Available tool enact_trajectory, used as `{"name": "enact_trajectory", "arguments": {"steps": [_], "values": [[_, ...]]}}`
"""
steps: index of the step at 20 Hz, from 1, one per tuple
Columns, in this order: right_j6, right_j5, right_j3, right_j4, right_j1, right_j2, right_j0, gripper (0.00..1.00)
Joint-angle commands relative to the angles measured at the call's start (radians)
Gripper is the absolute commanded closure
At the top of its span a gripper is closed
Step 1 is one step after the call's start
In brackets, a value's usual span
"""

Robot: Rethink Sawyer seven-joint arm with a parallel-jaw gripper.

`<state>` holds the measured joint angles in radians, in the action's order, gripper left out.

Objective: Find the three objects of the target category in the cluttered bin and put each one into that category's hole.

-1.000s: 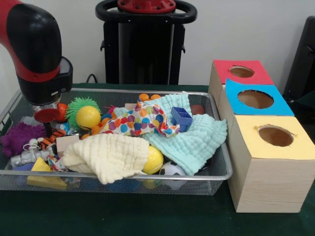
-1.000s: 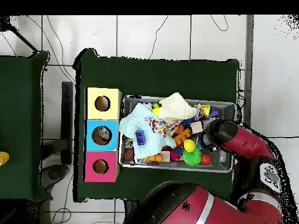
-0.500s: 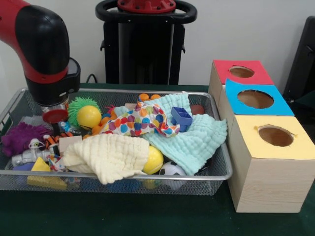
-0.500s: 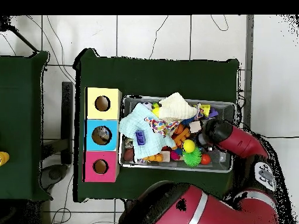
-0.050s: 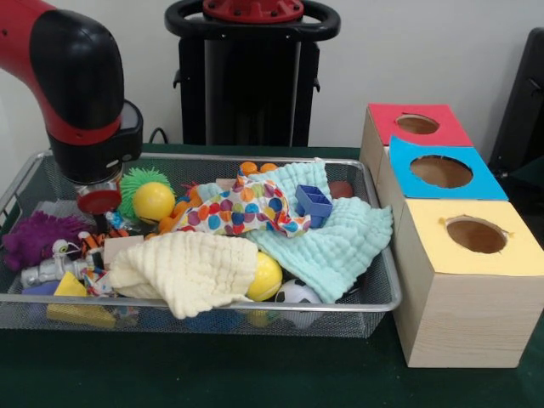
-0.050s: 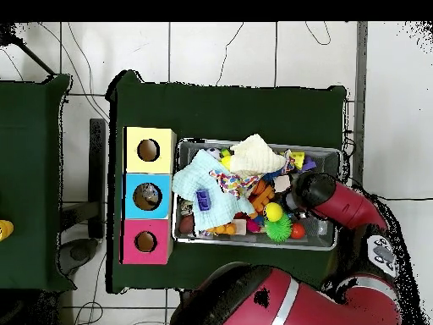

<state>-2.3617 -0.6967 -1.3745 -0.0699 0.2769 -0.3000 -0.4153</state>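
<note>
One gripper [image 5: 96,223] | low in bin [image 5: 378,229], tips hidden by toys | spread or pinched: cannot tell

Red-and-black arm [image 5: 81,85] bent down at frame left, claw [image 5: 99,208] low, its state unclear.

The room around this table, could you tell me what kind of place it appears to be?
Probably a robotics lab set up for sorting trials. A red and black robot arm hangs over a mesh bin crammed with toys and cloths, three wooden boxes with coloured, holed tops stand beside it, and cables trail over the tiled floor.
</note>
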Motion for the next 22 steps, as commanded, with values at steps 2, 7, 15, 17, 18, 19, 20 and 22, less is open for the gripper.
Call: {"name": "enact_trajectory", "arguments": {"steps": [2, 7, 15, 17, 18, 19, 20, 22], "values": [[-0.093, 0.065, -0.059, -0.048, -0.034, 0.142, 0.003, 1.0], [-0.099, 0.051, -0.064, -0.055, -0.026, 0.137, 0.006, 1.0], [-0.084, -0.028, -0.087, -0.044, 0.037, 0.108, 0.015, 1.0], [-0.075, -0.056, -0.09, -0.039, 0.057, 0.098, 0.018, 1.0], [-0.069, -0.072, -0.092, -0.036, 0.071, 0.093, 0.019, 1.0], [-0.065, -0.093, -0.09, -0.032, 0.082, 0.086, 0.02, 1.0], [-0.063, -0.104, -0.09, -0.029, 0.09, 0.082, 0.022, 1.0], [-0.055, -0.137, -0.086, -0.021, 0.11, 0.069, 0.027, 1.0]]}}
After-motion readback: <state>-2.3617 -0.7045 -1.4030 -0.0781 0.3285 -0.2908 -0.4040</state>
